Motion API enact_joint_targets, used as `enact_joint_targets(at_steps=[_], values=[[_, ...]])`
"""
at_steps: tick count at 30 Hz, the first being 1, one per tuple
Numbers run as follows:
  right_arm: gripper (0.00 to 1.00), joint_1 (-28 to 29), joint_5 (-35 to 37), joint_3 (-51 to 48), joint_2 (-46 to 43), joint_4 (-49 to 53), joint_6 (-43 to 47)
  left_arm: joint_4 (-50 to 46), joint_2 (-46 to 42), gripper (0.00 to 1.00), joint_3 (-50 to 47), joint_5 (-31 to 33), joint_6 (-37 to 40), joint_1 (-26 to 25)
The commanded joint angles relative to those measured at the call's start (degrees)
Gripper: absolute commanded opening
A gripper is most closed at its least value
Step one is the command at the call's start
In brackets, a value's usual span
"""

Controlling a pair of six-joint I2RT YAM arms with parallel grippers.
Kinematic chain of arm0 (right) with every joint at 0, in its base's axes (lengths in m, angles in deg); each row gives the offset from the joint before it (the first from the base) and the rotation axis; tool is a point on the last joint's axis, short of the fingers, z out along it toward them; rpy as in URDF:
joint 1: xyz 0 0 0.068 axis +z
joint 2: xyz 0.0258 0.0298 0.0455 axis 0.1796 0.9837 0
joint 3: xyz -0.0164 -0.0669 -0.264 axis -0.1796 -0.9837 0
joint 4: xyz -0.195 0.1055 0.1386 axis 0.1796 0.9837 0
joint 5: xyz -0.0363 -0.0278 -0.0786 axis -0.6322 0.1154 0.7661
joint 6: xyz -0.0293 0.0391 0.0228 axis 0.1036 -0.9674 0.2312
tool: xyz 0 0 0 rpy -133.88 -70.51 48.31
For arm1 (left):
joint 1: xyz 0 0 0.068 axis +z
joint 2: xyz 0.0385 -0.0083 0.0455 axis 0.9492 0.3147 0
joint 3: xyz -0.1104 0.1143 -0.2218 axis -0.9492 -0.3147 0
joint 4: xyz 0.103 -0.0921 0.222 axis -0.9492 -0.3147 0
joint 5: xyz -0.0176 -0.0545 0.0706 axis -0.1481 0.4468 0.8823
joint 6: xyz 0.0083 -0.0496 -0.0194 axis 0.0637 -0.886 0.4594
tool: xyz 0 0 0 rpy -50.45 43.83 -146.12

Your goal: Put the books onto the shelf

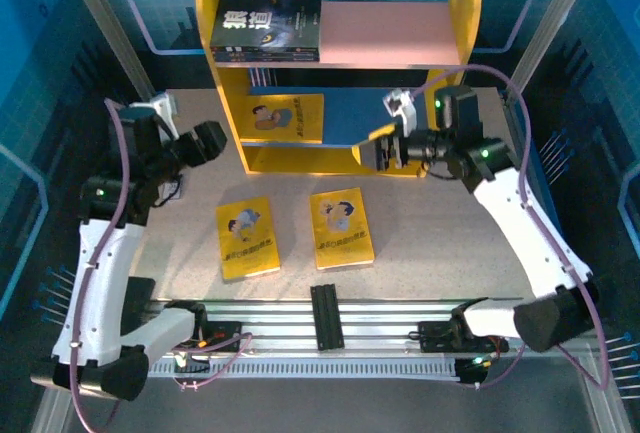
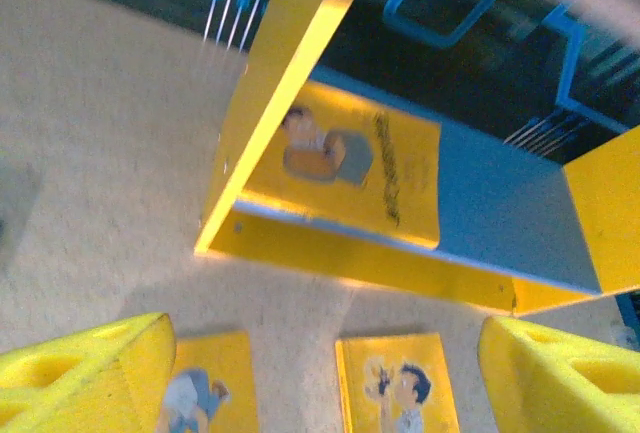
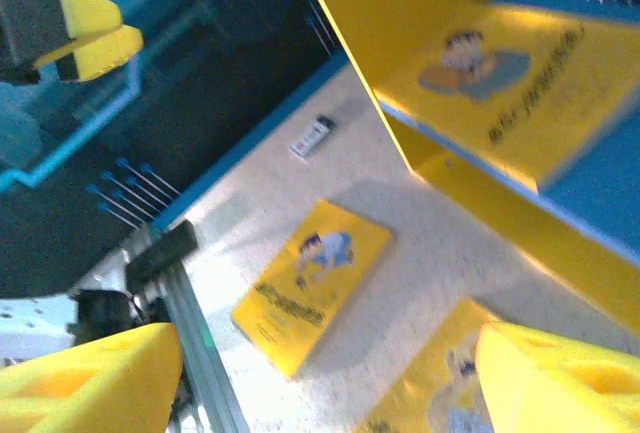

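The shelf [image 1: 340, 63] stands at the back of the table, with yellow sides, a pink upper board and a blue lower board [image 2: 500, 203]. A dark book [image 1: 265, 28] lies on the pink board. One yellow book [image 1: 285, 118] [image 2: 350, 158] [image 3: 500, 83] lies on the blue board. Two more yellow books lie flat on the table, a left one [image 1: 248, 238] [image 2: 215, 388] [image 3: 310, 283] and a right one [image 1: 341, 230] [image 2: 400, 388] [image 3: 450, 383]. My left gripper [image 1: 210, 141] [image 2: 320, 393] hovers open left of the shelf. My right gripper [image 1: 385, 148] [image 3: 320, 393] hangs open at the shelf's lower right front, holding nothing.
A small white-and-black card [image 3: 310, 138] lies on the table near its left edge. A black block [image 1: 327, 318] sits on the rail along the near edge. Blue netting walls surround the table.
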Motion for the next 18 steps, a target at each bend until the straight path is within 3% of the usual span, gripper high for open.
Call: enact_joint_targets(at_steps=[1, 8, 13, 18], values=[[0.77, 1.3, 8.6, -9.5, -2.9, -1.7, -1.3, 5.0, -1.1, 0.79, -7.3, -4.1, -5.0, -0.5], [0.75, 4.7, 21.2, -26.2, -7.1, -6.5, -7.4, 13.7, 1.3, 0.78, -22.4, 0.3, -10.5, -14.0], [0.72, 5.3, 24.2, -31.7, -4.0, -8.6, -10.3, 20.7, 5.6, 0.78, -31.4, 1.6, -16.0, -21.2], [0.66, 5.9, 25.1, -33.2, 1.6, -11.0, -11.5, 26.4, 13.4, 0.77, -33.3, 2.2, -19.2, -28.5]])
